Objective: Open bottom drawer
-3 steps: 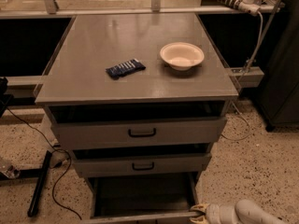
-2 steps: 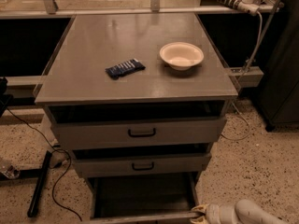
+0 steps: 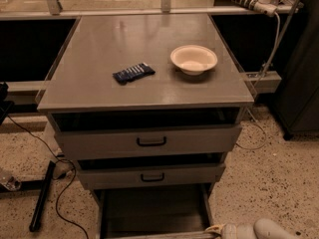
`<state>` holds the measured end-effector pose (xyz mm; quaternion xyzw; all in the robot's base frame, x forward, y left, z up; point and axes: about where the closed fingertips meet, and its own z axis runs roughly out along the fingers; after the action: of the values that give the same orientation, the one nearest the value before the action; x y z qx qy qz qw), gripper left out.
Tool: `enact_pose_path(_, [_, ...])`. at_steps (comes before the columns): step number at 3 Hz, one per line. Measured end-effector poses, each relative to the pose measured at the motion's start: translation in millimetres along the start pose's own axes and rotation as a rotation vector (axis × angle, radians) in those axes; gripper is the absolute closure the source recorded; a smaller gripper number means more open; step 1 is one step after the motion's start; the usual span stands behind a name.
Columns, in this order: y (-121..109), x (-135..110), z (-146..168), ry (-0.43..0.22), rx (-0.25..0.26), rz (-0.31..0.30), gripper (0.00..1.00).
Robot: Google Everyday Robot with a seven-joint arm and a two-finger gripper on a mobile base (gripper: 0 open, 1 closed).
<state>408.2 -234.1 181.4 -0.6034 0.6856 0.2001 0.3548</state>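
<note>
The grey cabinet (image 3: pixel 144 101) has three drawers. The bottom drawer (image 3: pixel 152 210) is pulled far out toward me. Its dark inside shows, and its front rim lies along the bottom edge of the view. Its handle is out of view. The top drawer front (image 3: pixel 149 141) and the middle drawer front (image 3: pixel 149 176) each stand a little ajar with a black loop handle. My gripper (image 3: pixel 215 229) is at the bottom right, by the right front corner of the bottom drawer. The white arm (image 3: pixel 264 229) trails off to the right.
A white bowl (image 3: pixel 194 59) and a dark blue packet (image 3: pixel 133 73) lie on the cabinet top. Black cables and a black bar (image 3: pixel 42 195) lie on the speckled floor at left. A dark cabinet (image 3: pixel 301 73) stands at right.
</note>
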Motion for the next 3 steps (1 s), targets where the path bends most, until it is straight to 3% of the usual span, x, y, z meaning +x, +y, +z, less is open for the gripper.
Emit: enact_pose_path(3, [0.1, 0.0, 0.1, 0.000, 0.000, 0.000, 0.12])
